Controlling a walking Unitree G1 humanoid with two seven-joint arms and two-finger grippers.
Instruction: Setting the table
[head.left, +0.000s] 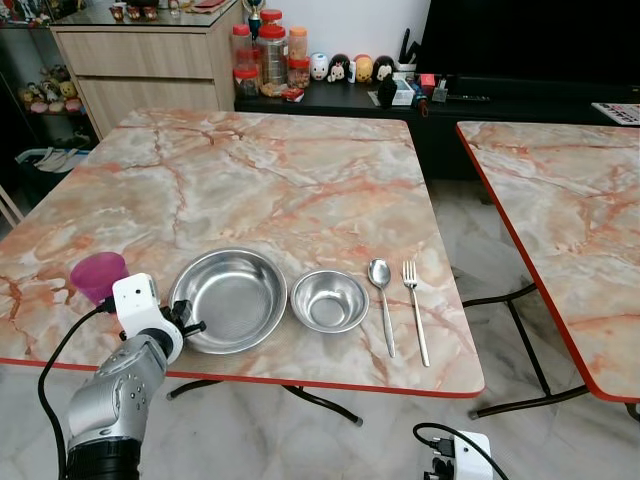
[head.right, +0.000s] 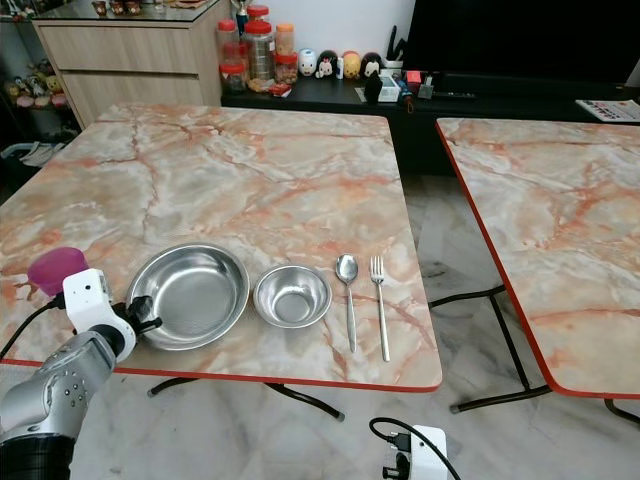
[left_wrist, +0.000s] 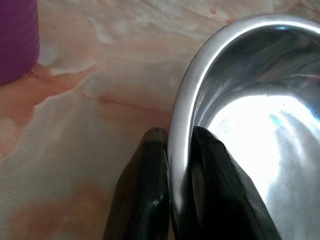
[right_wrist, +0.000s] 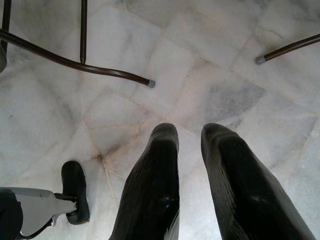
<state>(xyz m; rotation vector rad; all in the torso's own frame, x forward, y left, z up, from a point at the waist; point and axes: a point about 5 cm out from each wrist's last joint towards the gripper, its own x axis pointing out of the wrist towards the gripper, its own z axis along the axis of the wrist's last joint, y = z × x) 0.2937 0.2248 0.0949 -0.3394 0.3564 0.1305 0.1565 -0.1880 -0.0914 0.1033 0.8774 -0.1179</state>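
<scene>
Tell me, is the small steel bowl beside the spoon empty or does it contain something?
Empty. The small bowl stands upright on the table, and its bare shiny bottom shows, with nothing inside.

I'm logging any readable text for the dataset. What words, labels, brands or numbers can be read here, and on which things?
None can be read.
Jars on the dark cabinet: labels too small and blurred.
Small boxes beside the figurines: print too small to read.
Paper at the far right edge: print too blurred.
Large steel bowl held at its rim by the left gripper, small steel bowl, spoon, fork, purple cup: no markings visible.
</scene>
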